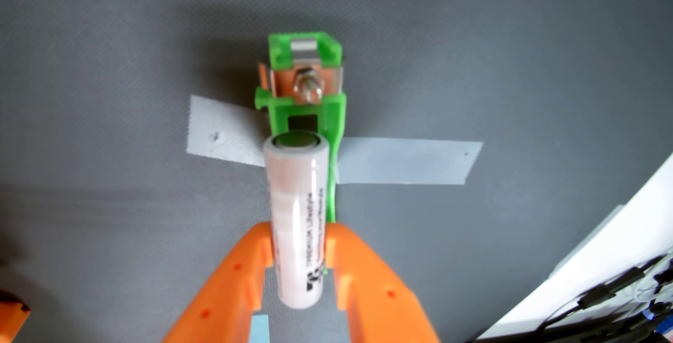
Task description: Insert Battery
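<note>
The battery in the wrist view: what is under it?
Under the battery, held by the gripper, lies the green holder, taped to the grey mat. Its metal contact shows beyond the battery; the battery covers the holder's near part.

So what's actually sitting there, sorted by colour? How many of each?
White: 1, the battery held in the orange gripper.
Green: 1, the battery holder with metal contacts.
Light grey: 1, the tape strip running under the holder on the dark mat.
Light blue: 1, a small tape piece at the bottom edge.
Total: 4 things, gripper and mat not counted.
</note>
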